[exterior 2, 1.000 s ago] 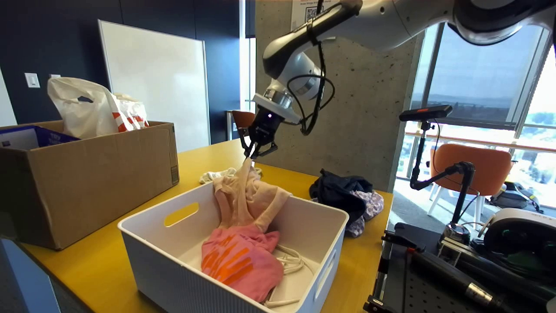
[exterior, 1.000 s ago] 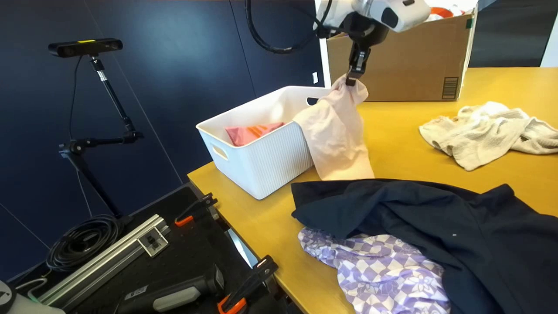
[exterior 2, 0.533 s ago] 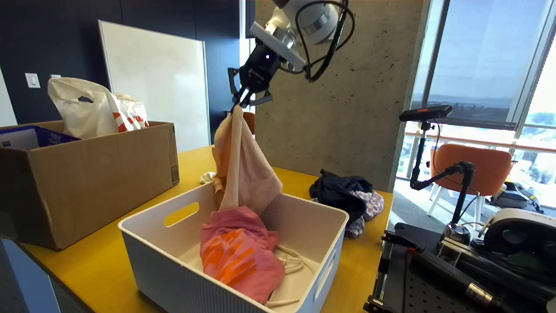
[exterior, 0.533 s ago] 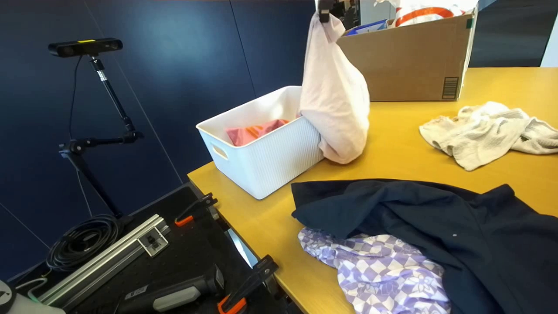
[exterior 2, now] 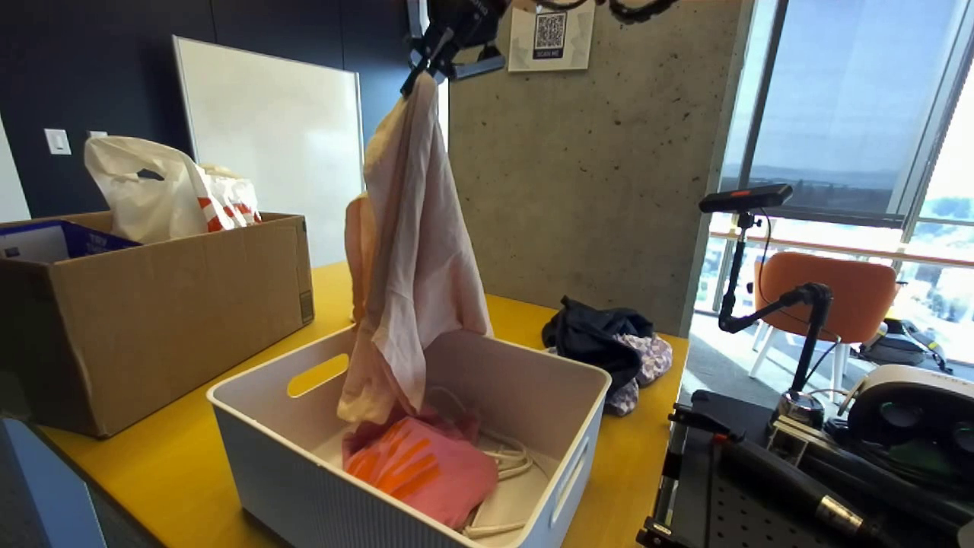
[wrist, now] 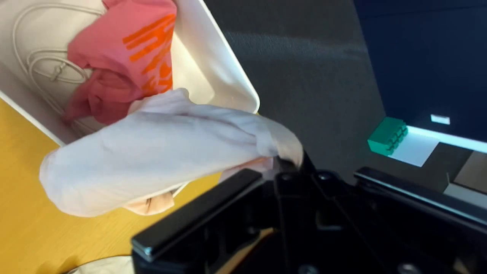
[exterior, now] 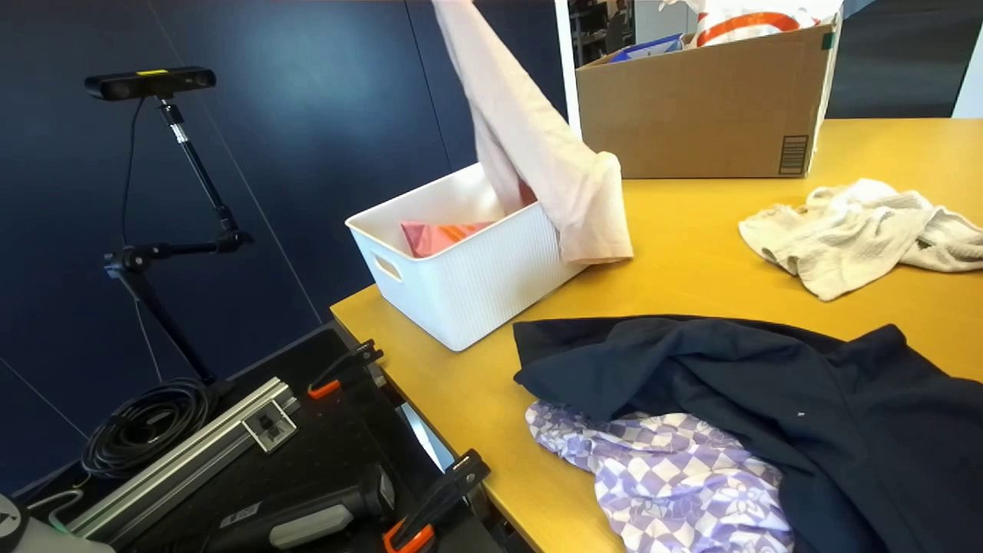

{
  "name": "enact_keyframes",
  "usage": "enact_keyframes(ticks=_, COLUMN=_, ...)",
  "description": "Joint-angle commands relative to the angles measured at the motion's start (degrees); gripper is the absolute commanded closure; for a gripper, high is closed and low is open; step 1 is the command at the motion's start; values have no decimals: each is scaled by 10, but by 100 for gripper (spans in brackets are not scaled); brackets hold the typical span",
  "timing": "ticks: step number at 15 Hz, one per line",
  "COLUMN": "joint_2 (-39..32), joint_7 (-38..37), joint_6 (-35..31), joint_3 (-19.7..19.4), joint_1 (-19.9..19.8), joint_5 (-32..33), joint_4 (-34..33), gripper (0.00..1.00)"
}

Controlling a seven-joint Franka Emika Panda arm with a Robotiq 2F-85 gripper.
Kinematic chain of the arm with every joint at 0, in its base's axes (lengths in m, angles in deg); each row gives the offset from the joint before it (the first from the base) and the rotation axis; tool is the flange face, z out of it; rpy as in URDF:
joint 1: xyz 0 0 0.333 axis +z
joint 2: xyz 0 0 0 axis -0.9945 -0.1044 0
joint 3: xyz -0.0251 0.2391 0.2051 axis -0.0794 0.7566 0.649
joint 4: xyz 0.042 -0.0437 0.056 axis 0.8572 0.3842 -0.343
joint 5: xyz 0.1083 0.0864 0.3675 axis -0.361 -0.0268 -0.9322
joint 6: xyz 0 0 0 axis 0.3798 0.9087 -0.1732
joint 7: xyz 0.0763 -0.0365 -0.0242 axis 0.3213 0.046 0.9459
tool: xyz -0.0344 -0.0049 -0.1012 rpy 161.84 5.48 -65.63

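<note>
in an exterior view, the pale pink cloth (exterior: 530,111) hangs aslant, partly in the white bin (exterior: 491,288), partly outside its wall. in an exterior view, a poster (exterior 2: 551,34) reads "scan me", a blue box (exterior 2: 82,239) "try"; above the bin the gripper (exterior 2: 420,78) tilts downward, pinching the cloth's top. in the wrist view, its fingers (wrist: 288,184) press narrowly on the cloth.

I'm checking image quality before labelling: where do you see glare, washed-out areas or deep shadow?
Wrist view: the slim black fingers blend into a dark mass, while the long pale pink cloth washes out towards bluish white; in an exterior view, daylight burns out parts of the tall glass window; in an exterior view, a soft sheen lies across the smooth dark blue wall.
</note>
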Motion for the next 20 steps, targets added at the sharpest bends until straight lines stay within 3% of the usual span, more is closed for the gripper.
enact_keyframes(ticks=1, joint_2=107, joint_7=1, joint_6=-15, joint_3=32, joint_1=28, joint_5=26, joint_4=111, gripper=99)
enact_keyframes(ticks=6, joint_2=194, joint_7=-16, joint_6=-14, joint_3=85, joint_1=57, joint_5=45, joint_4=167, gripper=99)
enact_keyframes(ticks=12, joint_2=249, joint_7=-9, joint_6=-12, joint_3=96, joint_1=50, joint_5=42, joint_4=172, gripper=99)
enact_keyframes(ticks=16, joint_2=224, joint_7=11, joint_6=-17, joint_3=63, joint_1=23, joint_5=36, joint_4=185, gripper=99)
enact_keyframes(ticks=20, joint_2=126, joint_7=22, joint_6=-57, joint_3=33, joint_1=-20, joint_5=53, joint_4=185, gripper=99)
